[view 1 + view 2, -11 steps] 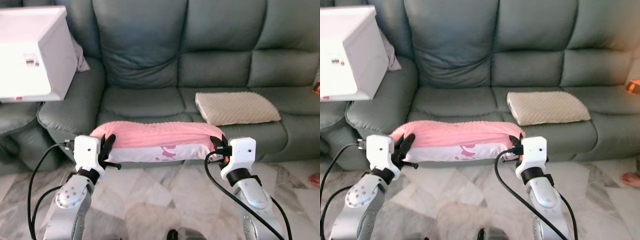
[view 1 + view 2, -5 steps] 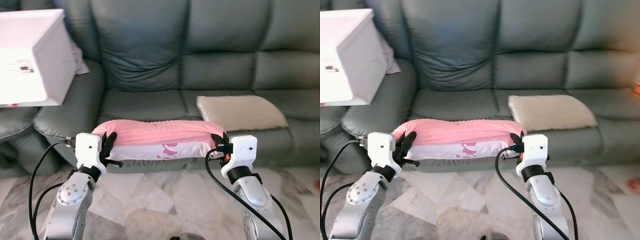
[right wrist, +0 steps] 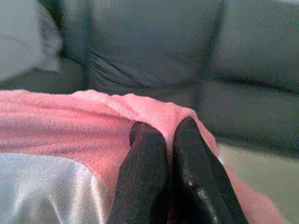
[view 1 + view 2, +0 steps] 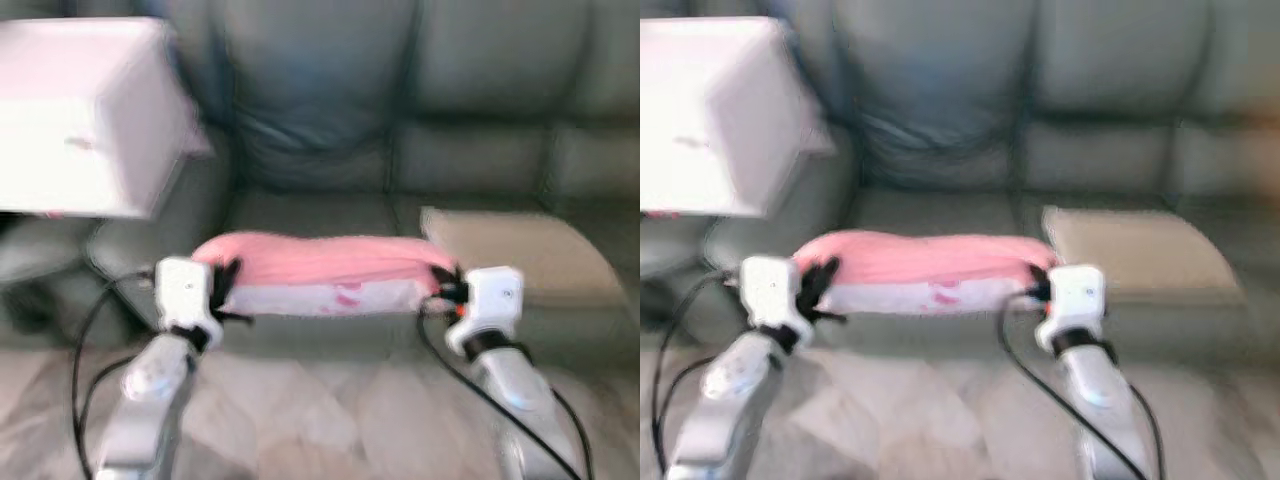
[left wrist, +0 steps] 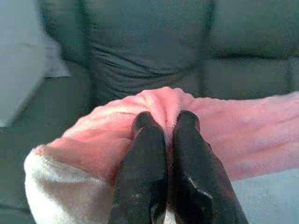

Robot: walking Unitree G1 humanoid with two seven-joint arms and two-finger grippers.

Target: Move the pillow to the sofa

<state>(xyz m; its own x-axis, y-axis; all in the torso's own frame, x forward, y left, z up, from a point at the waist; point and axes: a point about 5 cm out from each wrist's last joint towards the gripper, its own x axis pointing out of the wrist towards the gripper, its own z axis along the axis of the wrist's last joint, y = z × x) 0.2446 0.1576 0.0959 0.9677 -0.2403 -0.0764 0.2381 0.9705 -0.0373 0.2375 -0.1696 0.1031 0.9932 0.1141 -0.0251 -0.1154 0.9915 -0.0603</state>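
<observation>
Where pinched: pillow (image 4: 325, 272) between claws

2 head eyes downward at sofa (image 4: 330, 120); 2 wrist close-ups.

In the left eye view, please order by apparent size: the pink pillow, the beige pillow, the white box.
1. White box, though it sits farther from the camera than the pink pillow.
2. Pink pillow, held by left hand and right hand.
3. Beige pillow, close to pink.

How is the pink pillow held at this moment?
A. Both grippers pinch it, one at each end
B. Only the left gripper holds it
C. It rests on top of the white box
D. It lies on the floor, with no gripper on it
A: the left gripper and the right gripper are each shut on an end of the pink pillow, in front of the sofa.
</observation>
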